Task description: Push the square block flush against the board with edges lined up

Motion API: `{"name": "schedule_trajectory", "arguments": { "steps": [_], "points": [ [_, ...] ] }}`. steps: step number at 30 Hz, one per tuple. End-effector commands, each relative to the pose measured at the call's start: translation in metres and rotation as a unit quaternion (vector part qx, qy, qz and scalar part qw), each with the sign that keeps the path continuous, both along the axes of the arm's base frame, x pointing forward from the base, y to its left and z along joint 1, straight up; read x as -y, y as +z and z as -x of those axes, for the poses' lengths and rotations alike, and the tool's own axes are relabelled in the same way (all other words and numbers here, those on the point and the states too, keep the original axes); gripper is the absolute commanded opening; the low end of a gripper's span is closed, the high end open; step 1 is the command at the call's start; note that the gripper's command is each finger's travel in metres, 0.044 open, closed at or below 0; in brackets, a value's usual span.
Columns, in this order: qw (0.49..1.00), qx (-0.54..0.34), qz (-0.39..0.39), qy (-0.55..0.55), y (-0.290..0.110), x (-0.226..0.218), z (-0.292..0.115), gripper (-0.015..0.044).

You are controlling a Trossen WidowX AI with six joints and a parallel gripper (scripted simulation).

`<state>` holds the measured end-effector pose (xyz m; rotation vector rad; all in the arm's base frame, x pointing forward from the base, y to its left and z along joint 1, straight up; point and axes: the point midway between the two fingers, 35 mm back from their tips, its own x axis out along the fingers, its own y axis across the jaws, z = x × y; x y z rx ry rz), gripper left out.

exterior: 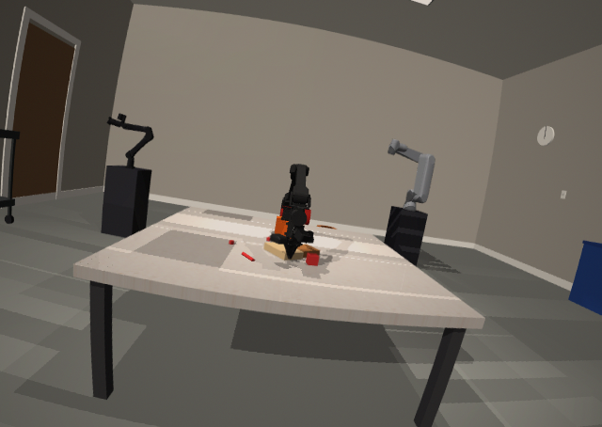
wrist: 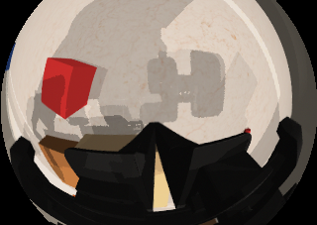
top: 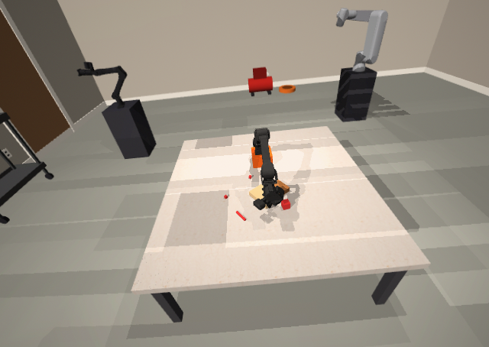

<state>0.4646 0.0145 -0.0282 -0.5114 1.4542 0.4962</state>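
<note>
The light yellow wooden board (top: 255, 193) (exterior: 275, 249) (wrist: 106, 142) lies flat on the table, partly hidden by the arm. The orange-brown square block (top: 283, 187) (exterior: 310, 249) (wrist: 63, 162) lies flat beside the board, on its right in the top and exterior views. The arm hides most of their shared side, so I cannot tell if they touch along it or if their edges are even. My gripper (top: 267, 207) (exterior: 290, 257) (wrist: 154, 126) is shut and empty. Its fingertips are low over the board's near end; contact is not clear.
A red cube (top: 285, 204) (exterior: 312, 259) (wrist: 64, 88) stands just in front of the block. A red stick (top: 240, 215) (exterior: 247, 256) and a small red piece (top: 225, 196) (exterior: 231, 242) lie to the left. An orange box (top: 257, 158) (exterior: 279, 226) is behind, near the arm's base.
</note>
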Motion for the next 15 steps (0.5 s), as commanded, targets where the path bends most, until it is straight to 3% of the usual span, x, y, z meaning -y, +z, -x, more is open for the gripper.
{"name": "schedule_trajectory", "arguments": {
  "steps": [1,15],
  "points": [
    [1.0,-0.006,0.001,0.0,-0.0035,0.0048,0.0055,0.0],
    [1.0,-0.005,0.001,0.0,-0.0029,0.0024,-0.0002,0.0]
  ]
}}
